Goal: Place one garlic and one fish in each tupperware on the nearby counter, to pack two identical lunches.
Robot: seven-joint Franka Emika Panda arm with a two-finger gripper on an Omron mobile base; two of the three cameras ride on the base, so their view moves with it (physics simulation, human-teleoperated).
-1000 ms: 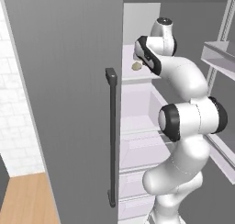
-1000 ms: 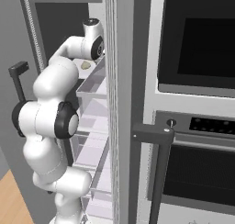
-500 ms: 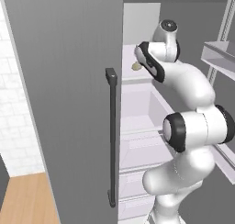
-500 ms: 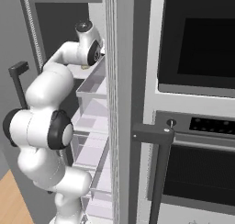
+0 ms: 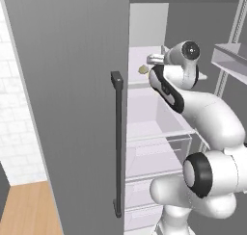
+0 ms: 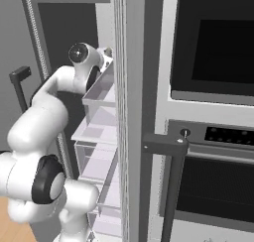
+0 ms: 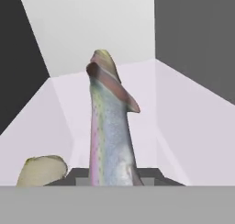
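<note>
My gripper (image 7: 114,175) is shut on a slim blue-grey fish (image 7: 110,126) with a pink and yellow-green stripe along its side, which juts away from the hand over a pale fridge shelf (image 7: 174,122). A knobbly garlic bulb (image 7: 42,170) lies on the shelf, low and left of the fish. In the left base view the hand (image 5: 155,59) reaches into the open fridge at upper-shelf height, with the garlic (image 5: 143,70) just left of it. The tupperware and the counter are out of view.
The open grey fridge door (image 5: 72,109) with its dark handle (image 5: 117,142) stands left of the arm. Door bins (image 6: 101,94) and clear drawers (image 5: 159,152) sit below the hand. An oven stack (image 6: 213,112) is to the right.
The wrist has drawn back and down from the shelf, and the elbow has dropped. The hand still holds the fish near the garlic.
</note>
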